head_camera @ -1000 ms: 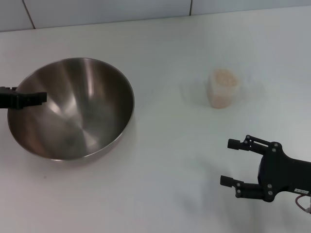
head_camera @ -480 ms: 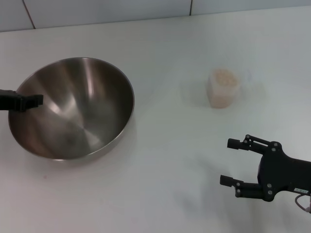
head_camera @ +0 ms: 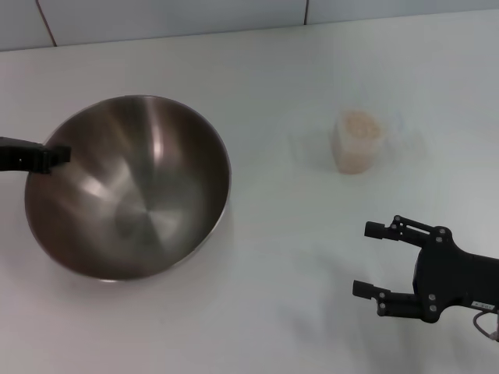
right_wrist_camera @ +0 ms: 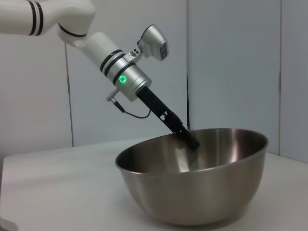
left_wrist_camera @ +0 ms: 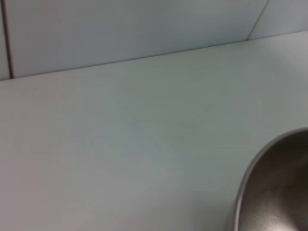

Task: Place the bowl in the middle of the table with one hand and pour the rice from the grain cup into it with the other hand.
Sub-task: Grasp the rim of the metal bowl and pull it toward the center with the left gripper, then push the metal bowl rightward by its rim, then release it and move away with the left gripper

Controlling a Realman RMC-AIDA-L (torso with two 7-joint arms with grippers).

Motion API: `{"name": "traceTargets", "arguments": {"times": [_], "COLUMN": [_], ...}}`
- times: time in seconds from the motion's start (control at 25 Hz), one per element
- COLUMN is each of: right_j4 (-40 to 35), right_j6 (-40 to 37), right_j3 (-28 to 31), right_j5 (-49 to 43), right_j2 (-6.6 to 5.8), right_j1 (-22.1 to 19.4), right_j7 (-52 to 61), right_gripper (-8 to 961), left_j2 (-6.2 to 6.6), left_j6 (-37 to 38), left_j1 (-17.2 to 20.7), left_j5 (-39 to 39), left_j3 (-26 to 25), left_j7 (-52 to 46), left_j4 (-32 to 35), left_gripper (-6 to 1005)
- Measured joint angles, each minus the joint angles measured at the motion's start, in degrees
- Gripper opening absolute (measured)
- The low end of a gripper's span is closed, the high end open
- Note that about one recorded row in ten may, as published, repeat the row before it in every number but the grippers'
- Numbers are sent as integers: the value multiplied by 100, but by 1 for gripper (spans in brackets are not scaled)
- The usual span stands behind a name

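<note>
Bowl shifted centreward, rim pinched by half-hidden left hand; right hand agape, empty.

I see a plain white table meeting a pale tiled wall with dark grout lines.

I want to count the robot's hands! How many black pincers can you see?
2. The left black pincer grips the rim of the big shiny steel bowl on the left. The right black pincer hangs open over the white table, near the front right.
</note>
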Motion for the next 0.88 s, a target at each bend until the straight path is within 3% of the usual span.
{"name": "traceTargets", "arguments": {"times": [0.28, 0.52, 0.72, 0.88], "right_j4": [0, 0, 0, 0], "right_j6": [0, -1, -7, -9], "right_j3": [-5, -6, -5, 2], "right_j5": [0, 0, 0, 0], "right_j2": [0, 0, 6, 8], "right_j1": [-1, -1, -1, -1], "right_j7": [0, 0, 0, 0], "right_gripper": [818, 818, 818, 819], "left_j2": [19, 10, -32, -32], "left_j6": [332, 293, -214, -541], "left_j1": [-612, -1173, -1744, -1949], "left_j5": [-2, -1, 27, 43], "left_j3": [-501, -493, 22, 338], "left_j7": [-91, -137, -132, -155], "left_j4": [-559, -975, -1618, -1895], "left_gripper": [20, 46, 67, 84]}}
